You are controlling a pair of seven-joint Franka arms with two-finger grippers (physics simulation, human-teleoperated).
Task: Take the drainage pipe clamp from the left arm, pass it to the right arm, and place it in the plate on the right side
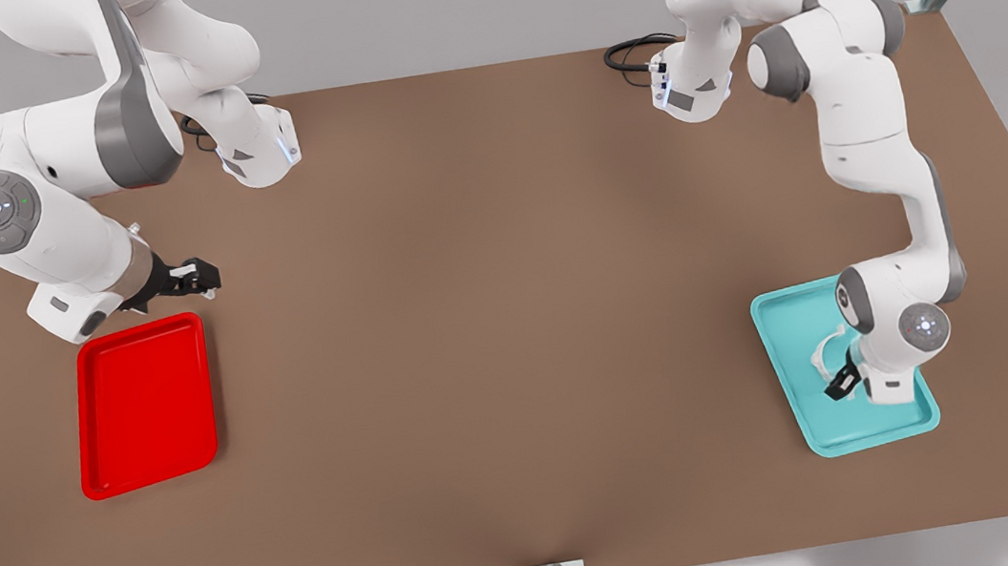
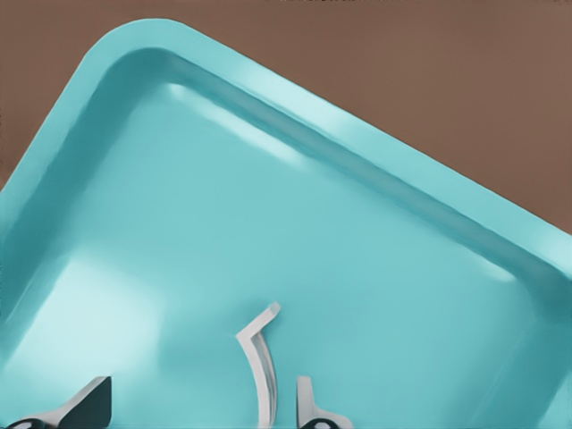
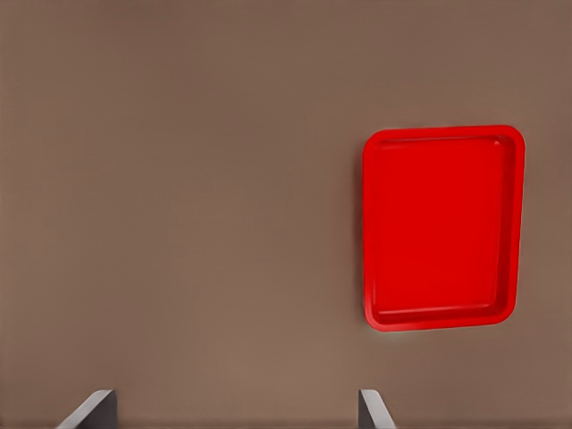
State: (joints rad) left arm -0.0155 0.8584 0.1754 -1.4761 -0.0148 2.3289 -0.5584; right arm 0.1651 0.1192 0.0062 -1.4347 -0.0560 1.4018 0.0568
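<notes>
Front view shows me the left end effector (image 1: 841,384) lowered into the teal tray (image 1: 787,354) near the counter's (image 1: 490,323) corner on that view's right, fingers apart around the drainage pipe clamp (image 1: 826,357), which stands on the tray floor; my left wrist view has the clamp (image 2: 259,366) between both fingertips (image 2: 308,404). My right end effector (image 1: 197,275) waits, fingers apart, just beside the red plate (image 1: 144,404)

Glossy red plate (image 1: 144,404), teal tray (image 1: 787,354), white drainage pipe clamp (image 2: 261,366), plain brown table (image 1: 490,323), white arms with grey joints.
</notes>
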